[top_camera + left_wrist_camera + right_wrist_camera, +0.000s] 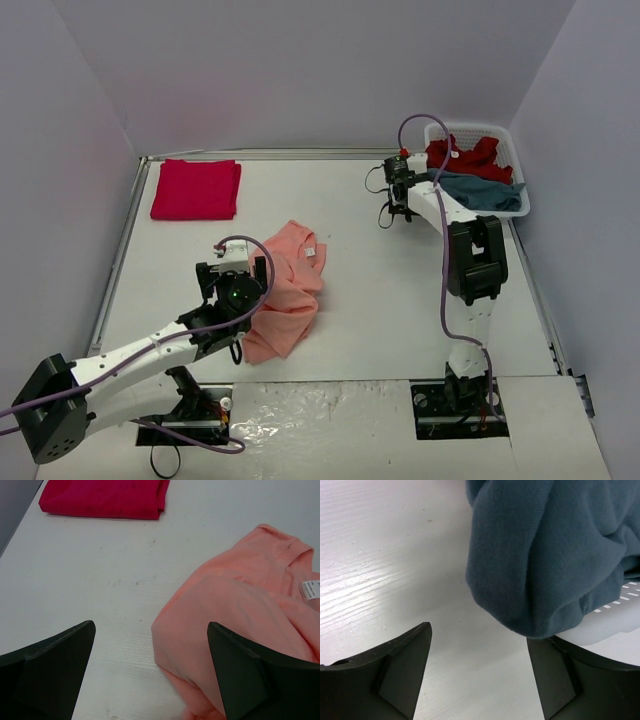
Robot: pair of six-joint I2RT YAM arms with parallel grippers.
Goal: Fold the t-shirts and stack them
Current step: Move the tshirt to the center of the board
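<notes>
Your left gripper (151, 624) is spread wide and empty beside the crumpled orange t-shirt (290, 290), which lies in the middle of the table (380, 300), likely so you have room to fold it. The folded red t-shirt (196, 188) at the back left looks like the start of the pile. Your right gripper (478, 632), open and empty too, is by the white basket (505, 135), which holds a blue t-shirt (490, 192) and a red one (470, 155).

A white slotted basket (482, 128) sits at the upper right of the white table (380, 300), which pale lavender walls (300, 70) enclose.
</notes>
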